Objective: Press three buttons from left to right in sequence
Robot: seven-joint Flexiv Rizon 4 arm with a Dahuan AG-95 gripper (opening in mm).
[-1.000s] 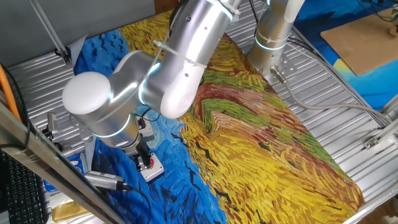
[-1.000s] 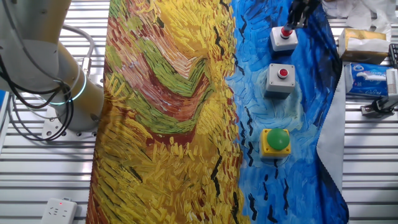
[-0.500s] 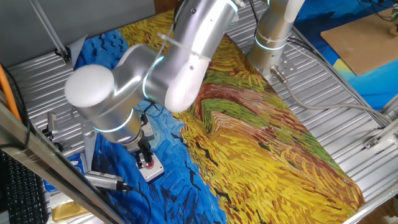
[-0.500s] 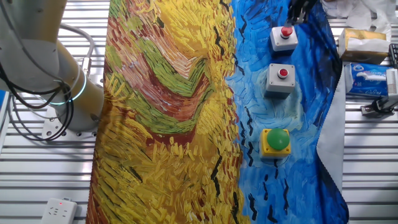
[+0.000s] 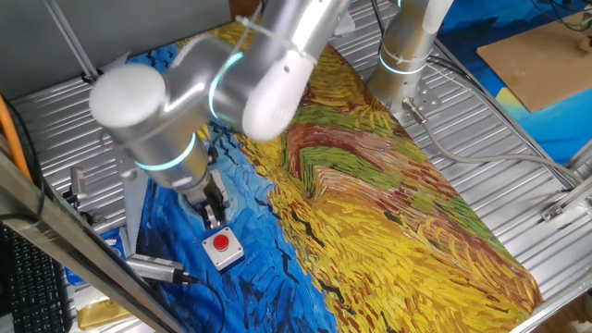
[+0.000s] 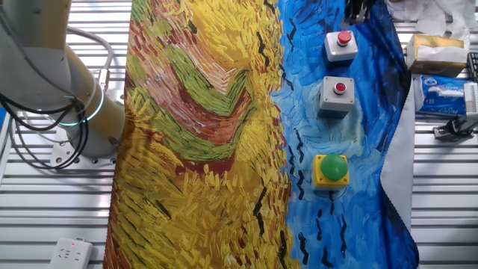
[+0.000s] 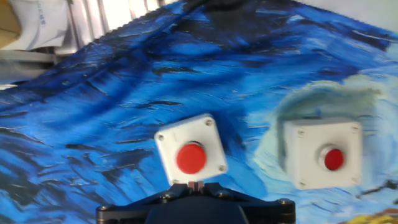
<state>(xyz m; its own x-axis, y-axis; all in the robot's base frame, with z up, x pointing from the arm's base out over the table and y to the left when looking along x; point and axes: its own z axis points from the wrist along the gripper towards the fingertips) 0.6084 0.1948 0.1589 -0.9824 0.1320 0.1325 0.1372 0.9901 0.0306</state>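
Fixed cameras are showing the worktop (image 6: pixel 45 224) of ribbed metal, covered by a painted cloth (image 6: pixel 202 134) in yellow and blue swirls. The three buttons are sitting in a row on the blue part of that cloth, toward one long edge of the worktop: a yellow box with a green cap (image 6: pixel 331 169), a middle grey box with a red cap (image 6: pixel 337 95), and an end grey box with a red cap (image 6: pixel 341 45) nearest a corner of the cloth. The hand (image 5: pixel 213 208) is hanging just above that end box (image 5: pixel 221 248), apart from it; its fingers are together.

Judging from the hand view, the end box (image 7: pixel 189 151) and its neighbour (image 7: pixel 323 154) are looking like light, hard plastic housings resting loose on soft cloth, so they are likely to skid or tip under a sideways push. Nothing needs gripping; contact belongs squarely on the round cap, pressing straight down.
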